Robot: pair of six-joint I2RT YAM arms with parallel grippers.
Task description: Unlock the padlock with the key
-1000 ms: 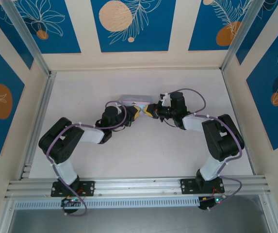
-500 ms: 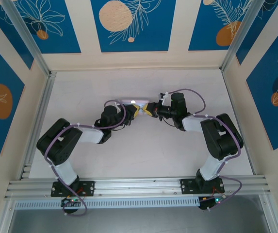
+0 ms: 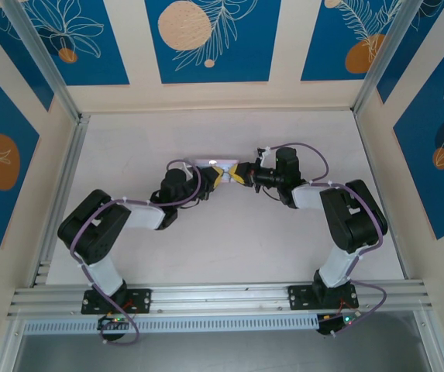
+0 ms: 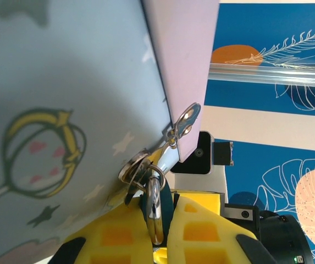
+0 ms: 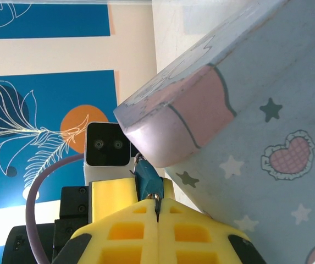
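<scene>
Padlock (image 5: 146,179) status: locked, as far as we can judge. Nearest in the right wrist view, the right gripper (image 5: 158,212) has its yellow pads pressed together. A silvery sliver sits at the seam, which we take to be the key (image 5: 156,199). Its tip meets the blue-tinged lock body just beyond the fingertips. We cannot tell whether the blade is seated in the keyway (the pads hide the contact point).

In the left wrist view, the left gripper (image 4: 160,213) is closed narrowly around the lock, with the bright shackle between its pads. Just past that, the shackle runs up through the ring by the hasp (image 4: 183,122) on the tin box (image 4: 64,110), so the lock hangs at the box's edge. Farther off, the overhead view puts both grippers tip to tip at the box.

Done: lock braced, key presented. Left: seat the key, turn it, free the shackle.
</scene>
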